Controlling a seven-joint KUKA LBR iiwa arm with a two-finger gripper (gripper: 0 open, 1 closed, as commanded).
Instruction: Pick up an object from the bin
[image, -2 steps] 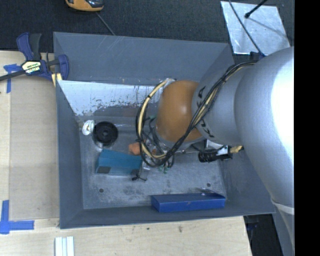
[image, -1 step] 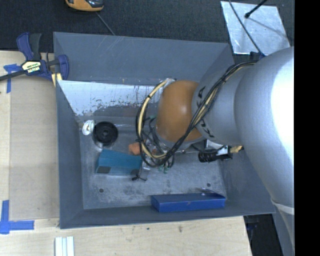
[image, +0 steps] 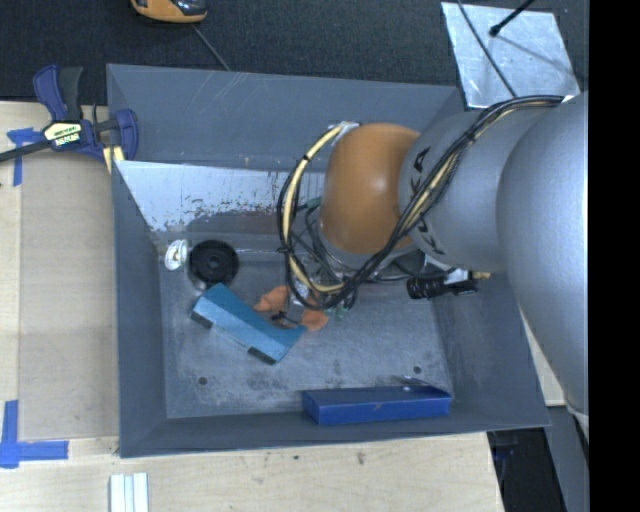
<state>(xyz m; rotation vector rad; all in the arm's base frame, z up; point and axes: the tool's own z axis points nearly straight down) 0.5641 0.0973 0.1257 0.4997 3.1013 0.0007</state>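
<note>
Seems the grasp step: my claw (image: 295, 312) low at light blue block (image: 240, 322); open or closed, cannot tell. Next: secure grip, lift clear

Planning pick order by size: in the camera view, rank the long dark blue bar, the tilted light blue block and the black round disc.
1. Long dark blue bar, longest.
2. Tilted light blue block, shorter but wider, nearly a tie.
3. Black round disc, clearly smallest.
</note>
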